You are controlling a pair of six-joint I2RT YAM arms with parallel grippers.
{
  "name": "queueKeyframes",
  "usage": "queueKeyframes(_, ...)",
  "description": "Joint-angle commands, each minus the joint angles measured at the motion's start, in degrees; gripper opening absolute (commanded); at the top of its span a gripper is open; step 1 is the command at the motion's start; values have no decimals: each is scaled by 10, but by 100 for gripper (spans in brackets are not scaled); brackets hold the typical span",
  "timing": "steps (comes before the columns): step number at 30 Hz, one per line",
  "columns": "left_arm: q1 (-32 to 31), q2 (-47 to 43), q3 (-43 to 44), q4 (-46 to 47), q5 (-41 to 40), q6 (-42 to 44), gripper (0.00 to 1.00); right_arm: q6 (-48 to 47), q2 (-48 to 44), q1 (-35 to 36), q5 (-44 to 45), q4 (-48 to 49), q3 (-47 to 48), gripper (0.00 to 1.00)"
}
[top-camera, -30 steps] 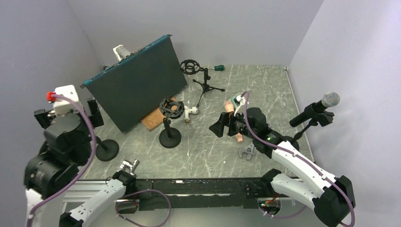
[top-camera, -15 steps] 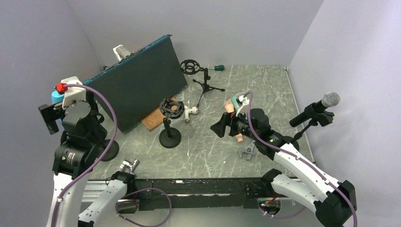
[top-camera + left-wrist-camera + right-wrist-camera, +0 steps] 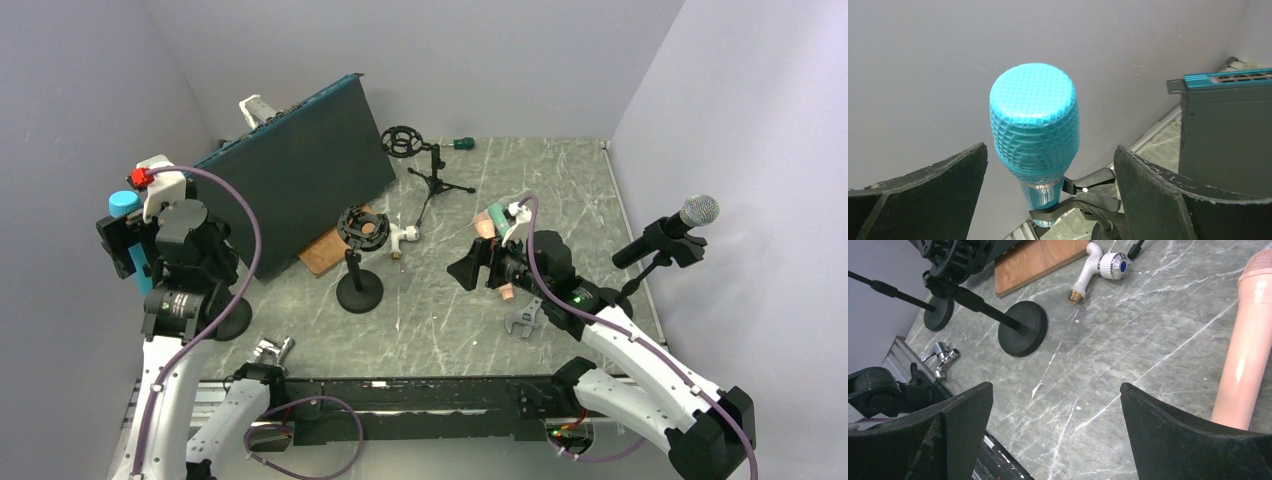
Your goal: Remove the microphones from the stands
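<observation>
While left hand (image 3: 1048, 150) gapes, teal mesh-domed microphone (image 3: 1034, 120), black clip stand (image 3: 1083, 197)

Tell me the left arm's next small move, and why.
Probably close the left gripper on the teal microphone: its head sits between the open fingers, touching neither, while the stand's clip grips the handle below.

Soft, even, bright light from above; faint shadows lie under things on the table (image 3: 570, 170). All three views are sharp.
</observation>
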Motion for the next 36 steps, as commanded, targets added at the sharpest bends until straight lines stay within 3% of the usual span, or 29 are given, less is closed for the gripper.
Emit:
queueKeyframes(1,22,-21,-46,110,-50,9,99,-8,-21,1,18,-4,8,100)
queueKeyframes(4,33,-32,-79,163,-60,30,96,-10,-21,2,19,-5,9,100)
queueKeyframes(11,38,-26,-97,219,-52,88,69,-10,-20,2,19,-8,10,100)
queueKeyframes(18,37,-22,-63,144,-3,57,45,-13,-34,2,26,-15,9,100)
queueKeyframes(22,37,-25,-35,91,33,29,19,-13,-33,2,25,-13,7,100)
queueKeyframes(27,31,-37,-21,74,68,29,0,-8,-22,2,19,-3,4,100)
queueKeyframes(36,-5,-28,2,88,76,73,0,-4,-7,2,14,6,5,100)
